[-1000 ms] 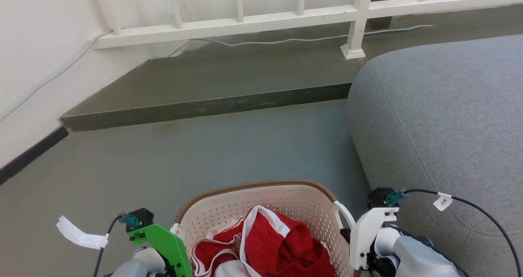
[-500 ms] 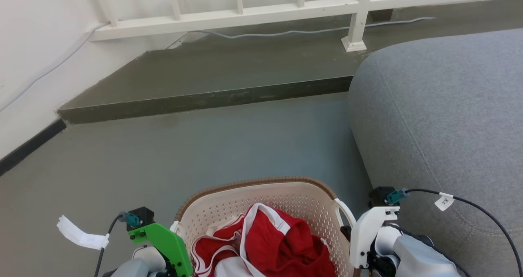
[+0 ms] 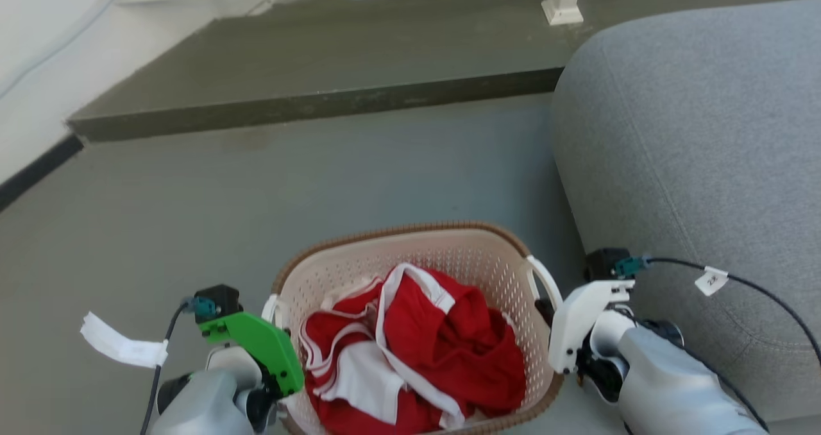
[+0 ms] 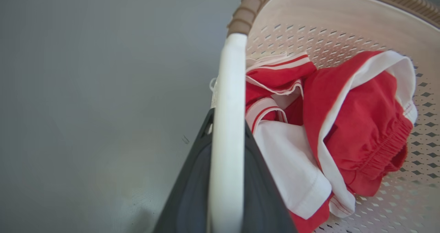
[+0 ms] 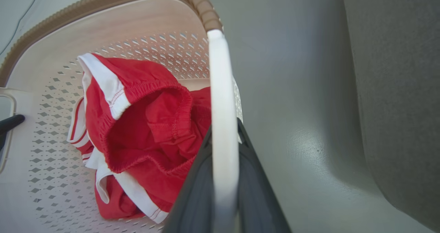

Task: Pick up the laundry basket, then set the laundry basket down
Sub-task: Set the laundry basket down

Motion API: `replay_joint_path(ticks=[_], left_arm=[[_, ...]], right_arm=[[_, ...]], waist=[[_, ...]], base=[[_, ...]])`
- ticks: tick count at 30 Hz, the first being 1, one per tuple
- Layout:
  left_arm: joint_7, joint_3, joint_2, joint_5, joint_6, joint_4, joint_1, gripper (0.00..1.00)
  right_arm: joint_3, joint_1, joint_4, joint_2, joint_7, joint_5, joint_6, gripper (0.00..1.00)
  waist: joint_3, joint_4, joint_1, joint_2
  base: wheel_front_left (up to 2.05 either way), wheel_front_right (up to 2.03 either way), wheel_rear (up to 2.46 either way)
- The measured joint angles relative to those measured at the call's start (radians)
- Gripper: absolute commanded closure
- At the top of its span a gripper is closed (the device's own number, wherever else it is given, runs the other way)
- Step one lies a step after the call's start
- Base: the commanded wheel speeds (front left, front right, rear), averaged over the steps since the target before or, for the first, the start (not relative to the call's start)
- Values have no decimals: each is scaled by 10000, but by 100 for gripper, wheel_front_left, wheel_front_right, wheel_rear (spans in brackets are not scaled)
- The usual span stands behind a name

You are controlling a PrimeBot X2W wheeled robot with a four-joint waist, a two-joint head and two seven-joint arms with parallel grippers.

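Gripping is noted at both sides. Left gripper (image 4: 227, 121): fingers pinched on the left handle (image 4: 229, 85). The laundry basket (image 3: 397, 232) is carried between the arms above the grey floor (image 3: 192, 204), with red-and-white clothing (image 3: 417, 345) heaped inside; contact with the floor cannot be told. Right gripper (image 5: 224, 128): fingers likewise pressed onto the right handle (image 5: 220, 81), just beside the grey cushion (image 3: 693, 165). Risk judged: if the arms are lowered unevenly, the basket could be tilted, a smooth handle slipped, or the right side snagged on the cushion.

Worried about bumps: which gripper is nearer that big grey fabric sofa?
Right. The right gripper, shut on the cream perforated plastic basket's white handle, is beside the sofa; the left gripper holds the opposite handle, across the basket.
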Motion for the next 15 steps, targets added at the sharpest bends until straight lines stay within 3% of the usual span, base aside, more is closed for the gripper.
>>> replay_joint_path(ticks=[15], left_arm=[[-1066, -234, -8, 366, 336, -336, -1250, 100]], right_arm=[[-56, -1366, -173, -234, -744, -104, -151, 100]], waist=[[1995, 42, 0, 0]], base=[[0, 0, 0]])
